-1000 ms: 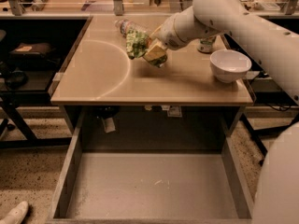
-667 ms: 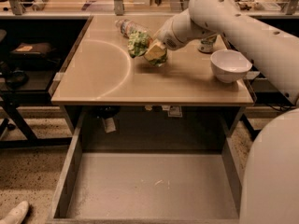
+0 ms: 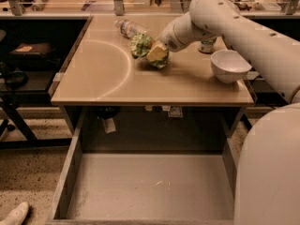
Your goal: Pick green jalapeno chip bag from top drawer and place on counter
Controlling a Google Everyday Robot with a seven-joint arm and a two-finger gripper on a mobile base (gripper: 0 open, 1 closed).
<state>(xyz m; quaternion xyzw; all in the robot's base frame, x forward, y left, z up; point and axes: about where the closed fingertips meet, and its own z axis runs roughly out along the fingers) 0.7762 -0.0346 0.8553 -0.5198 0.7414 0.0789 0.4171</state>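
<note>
The green jalapeno chip bag [image 3: 140, 45] is at the back middle of the beige counter [image 3: 103, 78], low over or resting on its surface; I cannot tell which. My gripper [image 3: 157, 54] reaches in from the right and is opening at the bag's right side, its yellowish fingers against the foil. The top drawer [image 3: 150, 186] is pulled open below the counter's front edge, and its grey bottom shows nothing in it.
A clear plastic bottle [image 3: 129, 28] lies just behind the bag. A white bowl [image 3: 229, 65] stands at the counter's right, with a can [image 3: 206, 46] partly hidden behind my arm. My white body [image 3: 269, 172] fills the lower right. A shoe [image 3: 14, 214] is at the lower left.
The gripper and the bag have stayed almost in place on the counter. The arm's upper part has shifted slightly to the left.
</note>
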